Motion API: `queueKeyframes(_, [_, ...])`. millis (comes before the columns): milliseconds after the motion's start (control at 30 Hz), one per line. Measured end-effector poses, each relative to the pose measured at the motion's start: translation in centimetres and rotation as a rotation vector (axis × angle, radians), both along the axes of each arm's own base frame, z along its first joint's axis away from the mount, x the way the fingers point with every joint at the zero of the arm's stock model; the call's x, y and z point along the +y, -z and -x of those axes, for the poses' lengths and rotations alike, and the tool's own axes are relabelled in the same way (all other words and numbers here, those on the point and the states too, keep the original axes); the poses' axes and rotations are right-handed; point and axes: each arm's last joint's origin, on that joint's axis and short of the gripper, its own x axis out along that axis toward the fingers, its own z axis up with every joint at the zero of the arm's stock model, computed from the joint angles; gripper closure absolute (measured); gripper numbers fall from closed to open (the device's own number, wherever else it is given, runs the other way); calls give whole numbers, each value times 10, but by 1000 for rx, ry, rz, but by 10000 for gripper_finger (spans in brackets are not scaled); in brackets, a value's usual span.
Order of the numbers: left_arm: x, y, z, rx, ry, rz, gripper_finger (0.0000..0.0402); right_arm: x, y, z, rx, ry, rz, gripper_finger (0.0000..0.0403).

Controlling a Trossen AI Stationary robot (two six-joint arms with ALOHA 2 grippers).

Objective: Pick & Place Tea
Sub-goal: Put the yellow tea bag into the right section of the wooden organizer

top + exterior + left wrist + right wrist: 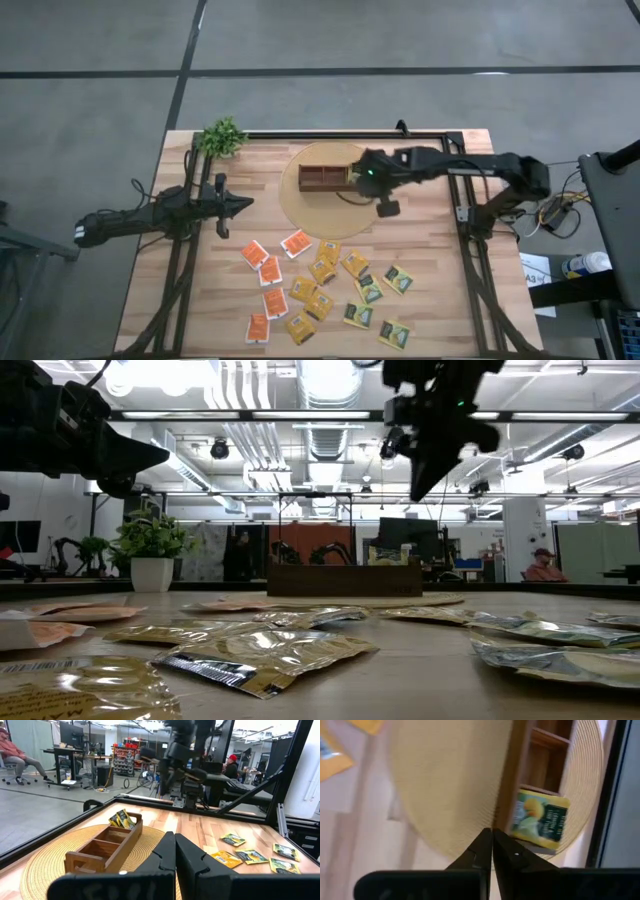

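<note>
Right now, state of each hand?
Left hand: closed, empty, at the table's left side.
Right hand: closed, empty, above the wooden box.

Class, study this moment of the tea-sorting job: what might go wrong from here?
1. The green sachet in the wooden box's end compartment stands tilted over the wall; it may tip out onto the woven mat.
2. The right gripper, shut and empty above the mat, might clip the box while moving off.
</note>
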Motion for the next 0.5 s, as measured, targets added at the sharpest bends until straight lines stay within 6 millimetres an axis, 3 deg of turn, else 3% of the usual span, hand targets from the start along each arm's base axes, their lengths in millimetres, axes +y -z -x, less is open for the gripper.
queueKeyframes(300, [0,0,0,0,0,0,401,-30,24,-39,92,11,-33,394])
queueKeyframes(500, [0,0,0,0,0,0,401,-44,41,-51,130,38,-44,394])
